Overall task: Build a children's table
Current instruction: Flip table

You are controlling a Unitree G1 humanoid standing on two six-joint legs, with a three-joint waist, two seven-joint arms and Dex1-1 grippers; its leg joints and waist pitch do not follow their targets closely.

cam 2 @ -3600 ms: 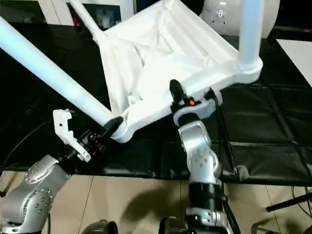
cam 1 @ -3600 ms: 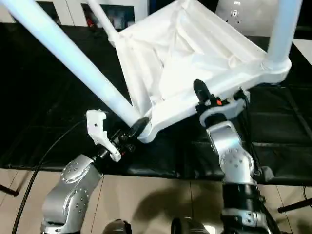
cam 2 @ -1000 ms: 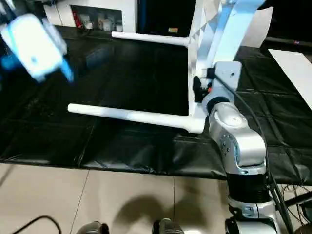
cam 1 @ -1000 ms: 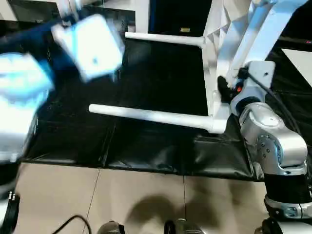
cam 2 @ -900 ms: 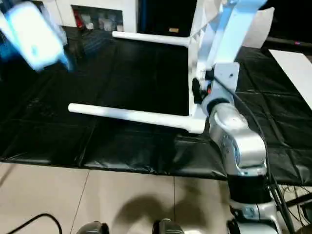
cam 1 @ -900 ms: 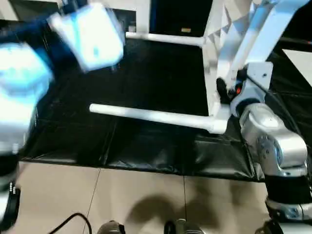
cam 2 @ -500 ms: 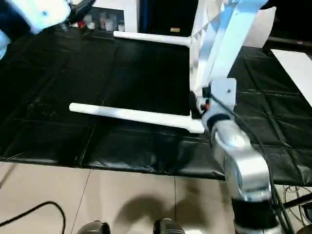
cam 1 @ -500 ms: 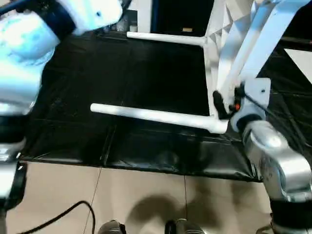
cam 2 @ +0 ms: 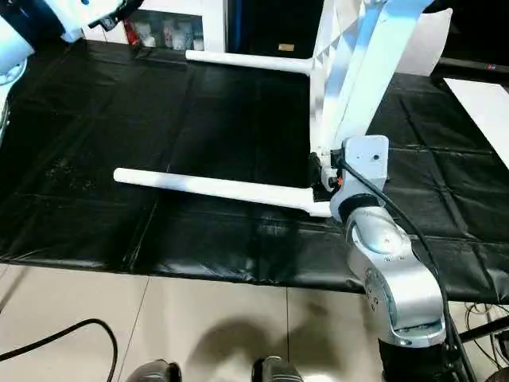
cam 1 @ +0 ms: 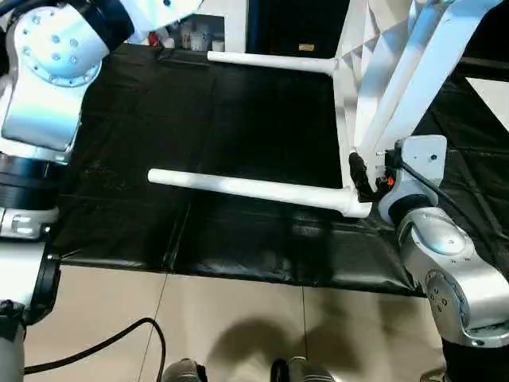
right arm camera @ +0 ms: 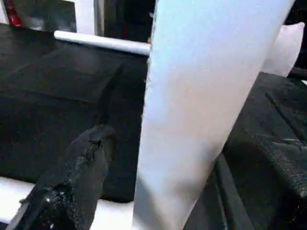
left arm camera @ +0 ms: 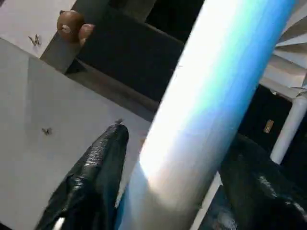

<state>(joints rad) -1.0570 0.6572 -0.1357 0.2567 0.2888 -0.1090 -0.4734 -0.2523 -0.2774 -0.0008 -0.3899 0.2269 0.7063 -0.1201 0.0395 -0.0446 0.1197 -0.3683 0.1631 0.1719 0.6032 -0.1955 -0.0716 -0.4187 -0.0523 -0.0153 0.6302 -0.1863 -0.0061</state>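
My right claw point(right arm camera: 168, 143) stands wide, one black finger point(right arm camera: 84, 172) on each side of the slanting white edge point(cam 1: 425, 60) of the children's table's top, with a gap showing on one side, so it straddles the edge without clamping it. The left claw point(left arm camera: 180, 134) is set about a white leg point(left arm camera: 201, 105); I cannot tell whether it grips.

The children's table rests on its side, its top on edge with the ribbed underside facing my left. Two legs stick out level over the mat, a near one point(cam 1: 246, 189) and a far one point(cam 1: 270, 61).

I can read no writing. A small yellowish tag point(cam 1: 302, 48) behind the far leg is too small to make out. The left wrist view shows small dark butterfly-shaped marks point(left arm camera: 34, 40) on a pale panel and a round brown knob point(left arm camera: 70, 21).

Underneath lies a creased black mat point(cam 1: 119, 159), with beige floor tiles point(cam 1: 238, 318) and a black cable point(cam 1: 95, 350) nearer me. At the back are a white cabinet point(cam 2: 211, 20) and a pale curved panel.
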